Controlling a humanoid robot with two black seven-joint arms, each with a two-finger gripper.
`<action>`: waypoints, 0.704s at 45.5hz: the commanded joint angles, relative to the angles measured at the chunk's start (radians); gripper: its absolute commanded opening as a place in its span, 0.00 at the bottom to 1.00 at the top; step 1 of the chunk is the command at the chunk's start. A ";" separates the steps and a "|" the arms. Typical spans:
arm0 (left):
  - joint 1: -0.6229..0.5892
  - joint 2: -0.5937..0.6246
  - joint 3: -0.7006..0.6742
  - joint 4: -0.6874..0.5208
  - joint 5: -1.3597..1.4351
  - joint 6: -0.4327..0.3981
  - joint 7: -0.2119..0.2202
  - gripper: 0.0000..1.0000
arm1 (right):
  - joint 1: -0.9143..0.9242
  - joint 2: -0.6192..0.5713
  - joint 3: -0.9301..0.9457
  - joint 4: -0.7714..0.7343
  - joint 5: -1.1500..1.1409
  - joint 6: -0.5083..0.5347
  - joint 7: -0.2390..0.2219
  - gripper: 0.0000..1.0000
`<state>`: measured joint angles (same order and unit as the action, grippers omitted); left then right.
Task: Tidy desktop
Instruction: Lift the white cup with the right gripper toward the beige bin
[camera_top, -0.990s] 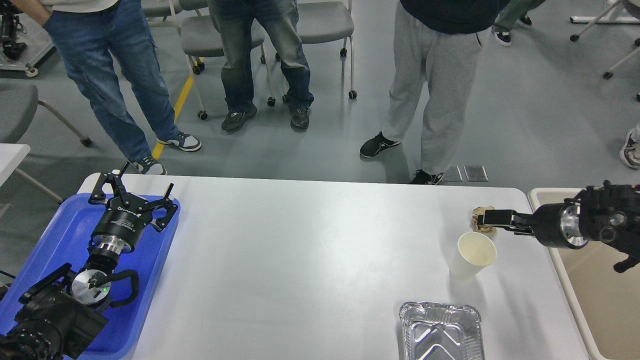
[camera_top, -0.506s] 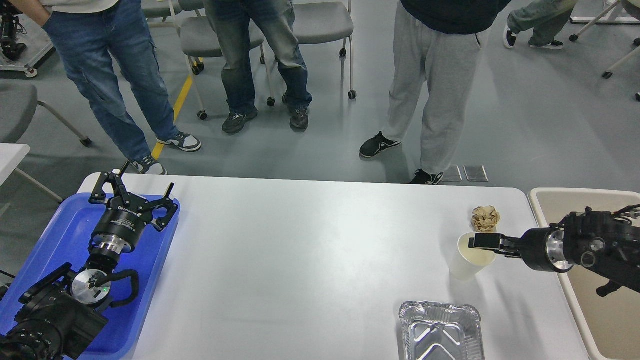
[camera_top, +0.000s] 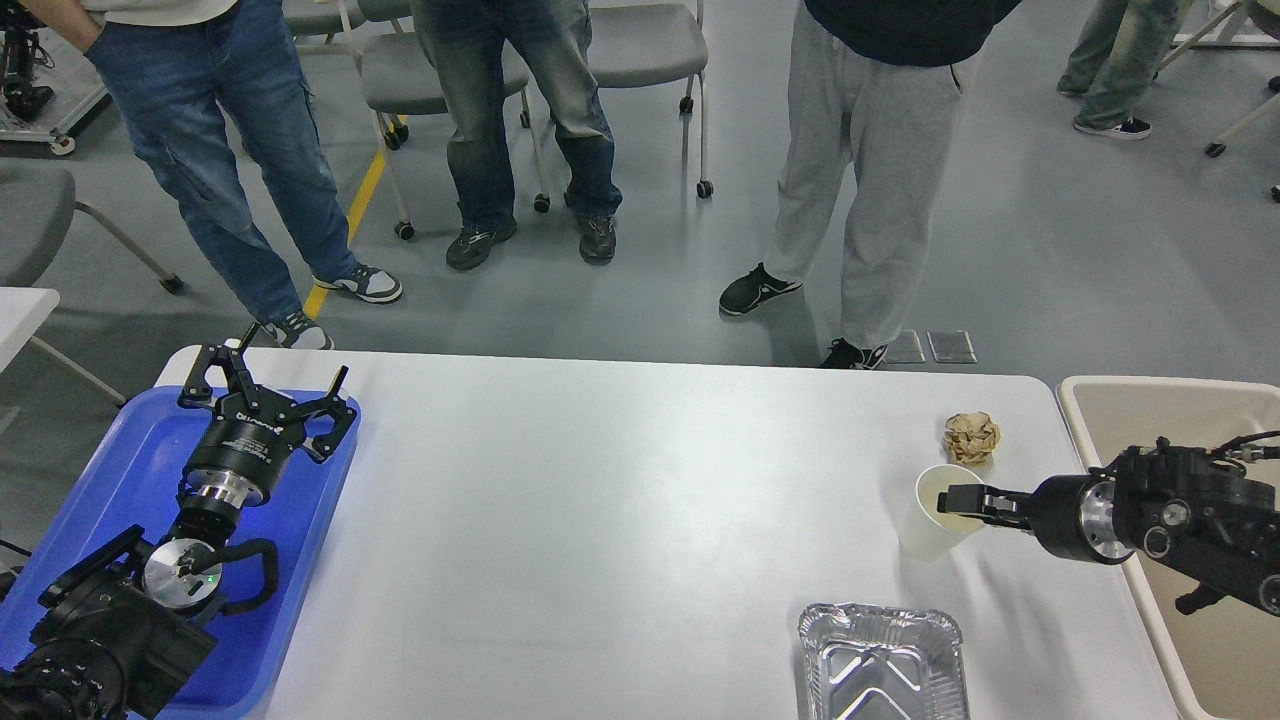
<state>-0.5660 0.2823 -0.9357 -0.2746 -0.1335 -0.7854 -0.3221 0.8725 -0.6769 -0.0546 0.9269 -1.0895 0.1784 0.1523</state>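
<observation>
The white desktop (camera_top: 620, 500) holds a white paper cup (camera_top: 925, 530), a crumpled brown paper ball (camera_top: 971, 437) and an empty foil tray (camera_top: 882, 665), all at its right end. My right gripper (camera_top: 950, 497) comes in from the right, and its fingertips are at the mouth of the cup, over its near rim. It is seen side-on, so I cannot tell whether it grips the rim. My left gripper (camera_top: 262, 385) is open and empty above the blue tray (camera_top: 110, 470) at the left edge.
A beige bin (camera_top: 1180, 420) stands just past the desktop's right edge, under my right arm. Several people stand on the floor beyond the far edge, with wheeled chairs behind them.
My right gripper has moved from beside the paper ball toward me and down to the cup's mouth. The left arm has not moved.
</observation>
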 joint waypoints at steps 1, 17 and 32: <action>0.000 0.000 0.000 0.000 0.000 0.000 0.000 1.00 | -0.004 -0.003 0.004 -0.002 0.002 -0.005 0.004 0.00; 0.000 0.000 0.000 0.000 0.000 0.000 0.000 1.00 | 0.006 -0.058 0.010 0.016 0.003 -0.005 0.019 0.00; 0.000 0.000 0.000 0.000 0.000 0.000 0.000 1.00 | 0.022 -0.193 0.079 0.158 0.079 0.038 0.026 0.00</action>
<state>-0.5660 0.2822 -0.9357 -0.2747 -0.1335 -0.7854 -0.3221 0.8832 -0.7764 -0.0273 0.9952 -1.0686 0.1835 0.1740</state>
